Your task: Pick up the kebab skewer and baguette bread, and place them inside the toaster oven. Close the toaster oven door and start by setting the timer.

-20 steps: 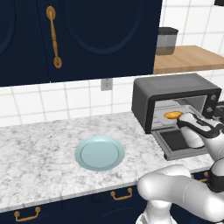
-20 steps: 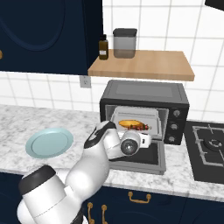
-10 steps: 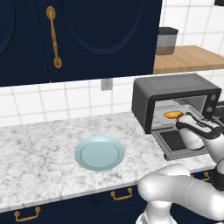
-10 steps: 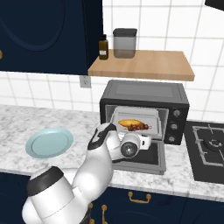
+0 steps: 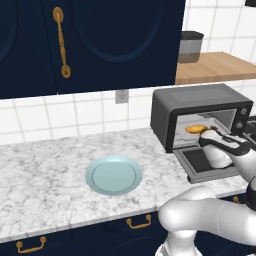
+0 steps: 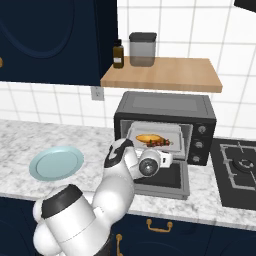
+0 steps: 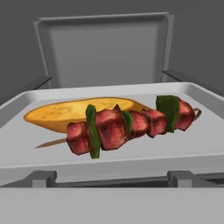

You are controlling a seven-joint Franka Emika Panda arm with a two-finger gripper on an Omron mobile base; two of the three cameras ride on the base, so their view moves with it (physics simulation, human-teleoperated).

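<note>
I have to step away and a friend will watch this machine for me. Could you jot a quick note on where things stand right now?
Claw: in front of the open toaster oven; I cannot tell whether it is open or shut.
Kebab skewer and baguette bread: both lie on the tray inside the oven, skewer in front of the bread.
Toaster oven door: still folded down.
Done: both foods loaded.
Left: close the door, set the timer.

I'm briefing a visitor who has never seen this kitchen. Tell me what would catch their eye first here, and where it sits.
The open toaster oven on the marble counter draws the eye: on its tray lie the kebab skewer and, just behind it, the golden baguette bread. The white arm reaches in over the dropped toaster oven door. Further left on the counter sits a pale blue plate.
</note>
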